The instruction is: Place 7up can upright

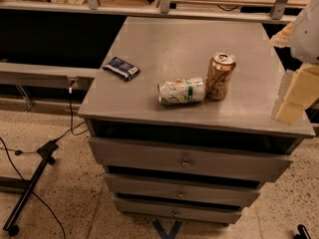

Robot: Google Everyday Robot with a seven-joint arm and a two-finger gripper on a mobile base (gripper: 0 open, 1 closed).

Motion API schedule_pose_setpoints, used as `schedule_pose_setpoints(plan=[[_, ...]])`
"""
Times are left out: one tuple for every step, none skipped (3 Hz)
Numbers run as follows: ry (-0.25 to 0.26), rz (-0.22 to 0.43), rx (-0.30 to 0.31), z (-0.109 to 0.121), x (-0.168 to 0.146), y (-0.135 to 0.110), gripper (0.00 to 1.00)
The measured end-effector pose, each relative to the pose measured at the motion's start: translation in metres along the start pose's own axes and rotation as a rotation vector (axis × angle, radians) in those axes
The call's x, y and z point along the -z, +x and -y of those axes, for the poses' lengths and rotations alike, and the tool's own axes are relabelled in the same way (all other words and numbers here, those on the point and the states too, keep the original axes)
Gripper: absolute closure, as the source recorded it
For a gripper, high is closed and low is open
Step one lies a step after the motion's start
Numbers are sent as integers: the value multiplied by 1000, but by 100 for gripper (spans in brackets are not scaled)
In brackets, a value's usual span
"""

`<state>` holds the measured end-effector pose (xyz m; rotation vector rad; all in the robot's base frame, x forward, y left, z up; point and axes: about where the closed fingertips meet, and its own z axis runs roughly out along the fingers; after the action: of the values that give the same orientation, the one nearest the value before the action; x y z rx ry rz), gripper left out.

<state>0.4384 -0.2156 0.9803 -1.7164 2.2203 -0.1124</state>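
The 7up can point(182, 91), white-silver with green markings and dented, lies on its side on the grey cabinet top point(164, 44), near the front edge. A gold-orange can point(220, 76) stands upright just right of it, touching or almost touching. My gripper point(294, 101) shows at the right edge of the camera view as pale blocky fingers, over the cabinet's right edge, well right of both cans and holding nothing.
A dark blue snack packet point(121, 67) lies on the cabinet top at the left. The cabinet has three drawers point(184, 161) below. A stand with cables point(30, 183) lies on the floor at the left. Shelving rails run behind.
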Motion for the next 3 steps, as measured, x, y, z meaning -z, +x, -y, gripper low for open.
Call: schedule_pose_setpoints(plan=[[0, 0, 0, 0, 0, 0, 0], [-22, -3, 45, 6, -12, -22, 0], [-46, -25, 125, 17, -36, -60, 0]])
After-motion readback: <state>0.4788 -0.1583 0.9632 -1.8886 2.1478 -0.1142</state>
